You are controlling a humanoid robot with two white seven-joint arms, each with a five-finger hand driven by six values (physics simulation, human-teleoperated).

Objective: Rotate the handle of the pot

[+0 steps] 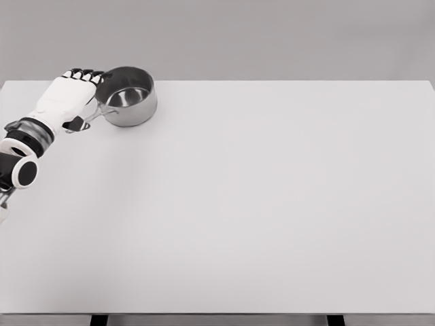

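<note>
One small, round, polished steel saucepan (129,97) stands upright at the far left of the wide, white rectangular worktop (272,204), close to its rear edge. Its thin metal handle (102,115) projects from the near-left side of the pot wall toward the robot and is largely covered by the hand. The white left hand (68,95) with black finger segments lies against the left side of the pot; its dark fingers (85,73) are curled over at the pot rim, and the thumb side sits low beside the handle. The hand appears open over the handle, although the contact itself is hidden beneath the palm, so the lack of a firm grasp is a judgement, not a certainty. Task status: the reach appears complete, but no closed grasp is seen; the rotation itself cannot be confirmed as started or finished from this view, and the handle is judged to require swinging about the pot's axis, followed by release. Count: one saucepan, one handle, one hand in view, one worktop. The right arm is not in view.
</note>
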